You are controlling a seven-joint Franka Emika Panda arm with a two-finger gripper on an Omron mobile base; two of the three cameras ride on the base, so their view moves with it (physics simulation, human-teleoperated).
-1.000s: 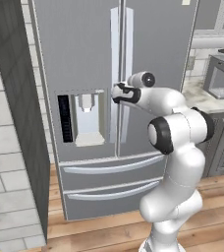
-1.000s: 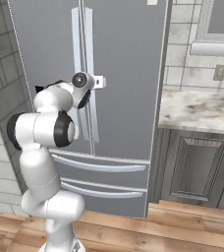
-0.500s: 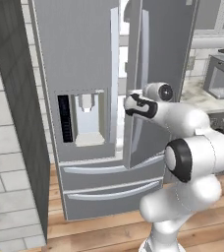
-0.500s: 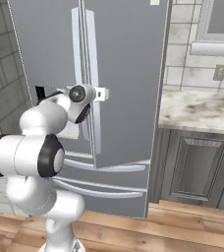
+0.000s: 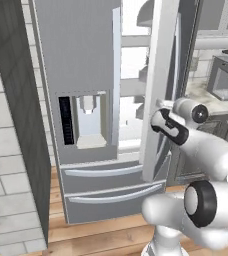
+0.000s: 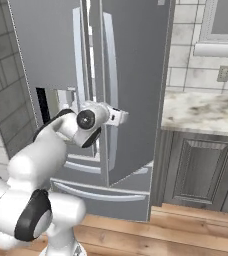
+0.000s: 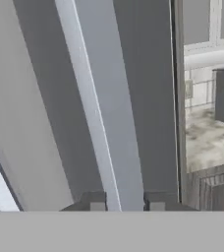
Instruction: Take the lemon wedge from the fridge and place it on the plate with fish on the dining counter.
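The fridge point(image 5: 81, 60) is tall grey steel with a door dispenser point(image 5: 88, 117). Its right door point(image 5: 158, 75) stands swung partly out, and white shelves point(image 5: 133, 65) show in the gap. My gripper point(image 5: 158, 107) is at that door's long pale handle point(image 6: 111, 75), about halfway up. In the hand view the handle point(image 7: 104, 113) runs down between my fingertips point(image 7: 97, 202), and the gripper point(image 7: 126, 203) is shut on it. From the right base view the gripper point(image 6: 121, 117) sits against the same door point(image 6: 136, 75). The lemon wedge is hidden, and the plate, fish and dining counter are out of view.
A dark stone wall point(image 5: 11, 125) stands close on the fridge's left. To its right is a marble counter point(image 6: 201, 112) over grey cabinets point(image 6: 201, 170), with a coffee machine point(image 5: 226, 75) on it. Two fridge drawers point(image 5: 111, 185) sit low above the wood floor.
The right fridge door has swung out from shut to partly open, baring the white interior. My hand has come back and to the right with the handle.
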